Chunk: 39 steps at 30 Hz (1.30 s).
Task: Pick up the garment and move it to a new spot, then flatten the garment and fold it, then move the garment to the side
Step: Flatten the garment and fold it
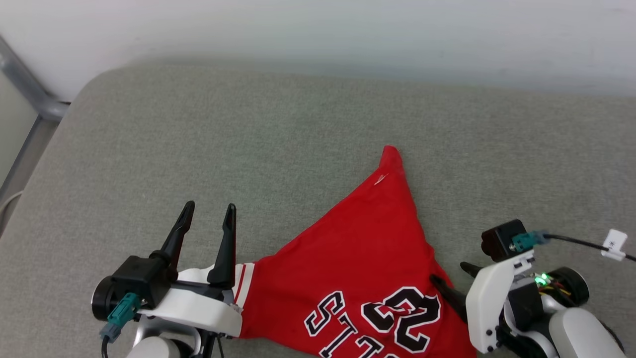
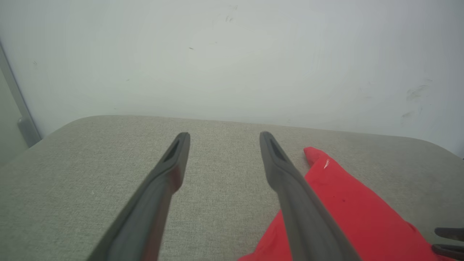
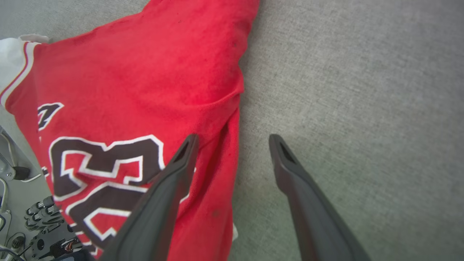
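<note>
The garment (image 1: 357, 248), a bright red jersey with black white-outlined letters and the number 23, lies on the grey cushion (image 1: 278, 129), bunched into a triangle whose tip points away from me. Its white panel with a red stripe (image 1: 244, 282) lies beside my left wrist. My left gripper (image 1: 208, 211) stands open just left of the garment, holding nothing; the left wrist view has the gripper (image 2: 223, 136) over bare cushion with the garment (image 2: 348, 206) to its right. My right gripper (image 1: 447, 272) is open at the garment's right edge. In the right wrist view that gripper (image 3: 233, 137) straddles the edge of the garment (image 3: 127, 90).
A white wall (image 1: 348, 35) runs along the cushion's far edge. A grey metal frame (image 1: 30, 89) stands at the far left, past the cushion's rounded corner. Bare cushion stretches beyond and to both sides of the garment. A cable with a white tag (image 1: 613, 244) trails from my right wrist.
</note>
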Motion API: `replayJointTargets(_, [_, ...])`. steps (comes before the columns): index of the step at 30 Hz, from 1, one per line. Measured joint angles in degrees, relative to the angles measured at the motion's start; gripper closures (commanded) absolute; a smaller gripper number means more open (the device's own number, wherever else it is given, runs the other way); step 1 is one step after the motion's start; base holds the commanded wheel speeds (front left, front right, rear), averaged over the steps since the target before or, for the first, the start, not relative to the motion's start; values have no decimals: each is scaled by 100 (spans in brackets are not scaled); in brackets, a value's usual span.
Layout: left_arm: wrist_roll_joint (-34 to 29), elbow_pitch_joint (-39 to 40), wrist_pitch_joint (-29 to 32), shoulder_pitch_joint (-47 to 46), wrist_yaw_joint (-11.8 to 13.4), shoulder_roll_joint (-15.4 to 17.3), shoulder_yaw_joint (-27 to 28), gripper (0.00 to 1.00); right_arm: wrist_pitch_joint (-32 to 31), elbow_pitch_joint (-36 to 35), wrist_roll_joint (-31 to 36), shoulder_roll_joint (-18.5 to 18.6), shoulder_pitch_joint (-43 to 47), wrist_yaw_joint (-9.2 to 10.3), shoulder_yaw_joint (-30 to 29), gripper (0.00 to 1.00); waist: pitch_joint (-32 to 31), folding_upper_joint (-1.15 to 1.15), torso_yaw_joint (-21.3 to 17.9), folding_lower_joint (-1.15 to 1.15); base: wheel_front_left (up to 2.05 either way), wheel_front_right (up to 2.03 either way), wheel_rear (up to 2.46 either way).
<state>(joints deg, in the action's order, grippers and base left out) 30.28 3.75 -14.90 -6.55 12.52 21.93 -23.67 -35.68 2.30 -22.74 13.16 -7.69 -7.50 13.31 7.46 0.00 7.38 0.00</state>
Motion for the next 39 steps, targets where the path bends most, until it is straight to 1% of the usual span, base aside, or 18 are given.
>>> replayJointTargets(4, [-93,-8,0,-103,-100,-124,23,0,-175,481,-52,230,-453,-1,365,0,213,0,123,0,0,0,0])
replayJointTargets(9, [-221,-24,-1,-258,-235,-264,83,0,-410,1149,-270,413,-804,-1,782,0,475,0,259,0,0,0,0])
replayJointTargets(10, [-246,-34,-1,-280,-254,-296,91,0,-480,1239,-316,435,-849,-1,843,16,508,0,291,0,0,0,0])
replayJointTargets(11, [-260,-44,-1,-293,-281,-323,113,0,-548,1300,-397,439,-900,0,883,72,538,0,321,0,0,0,0])
replayJointTargets(12, [-285,-54,-1,-304,-296,-348,131,0,-603,1337,-483,448,-933,1,911,100,560,0,344,0,0,0,0])
replayJointTargets(15, [-333,-92,-1,-307,-327,-410,214,0,-694,1369,-682,482,-1052,0,1002,100,600,0,369,0,0,0,0])
replayJointTargets(20, [-385,-165,-8,-284,-389,-498,323,0,-450,1139,-689,536,-1328,-7,1066,100,596,0,301,0,0,0,0])
replayJointTargets(24, [-397,-224,-15,-266,-445,-524,352,0,-224,884,-468,542,-2079,-1,935,100,643,0,203,0,0,0,0])
replayJointTargets(28, [-454,-237,-16,-421,-502,-578,327,0,-221,942,-211,491,-2811,-2,827,100,763,0,220,0,0,0,0])
replayJointTargets(32, [-515,-265,-16,-624,-605,-683,288,0,-198,1300,-42,491,-3516,-1,712,100,947,0,313,0,0,0,0])
replayJointTargets(36, [-577,-312,-16,-756,-701,-826,289,0,118,1790,111,503,-4139,-1,509,100,1165,0,440,0,0,0,0])
replayJointTargets(37, [-622,-370,-16,-828,-790,-928,314,0,422,2240,246,499,-4379,-1,409,100,1318,0,546,1,0,0,0])
replayJointTargets(39, [-655,-413,-16,-857,-845,-990,335,0,632,2587,304,481,-4389,-1,359,100,1393,0,617,1,0,0,0])
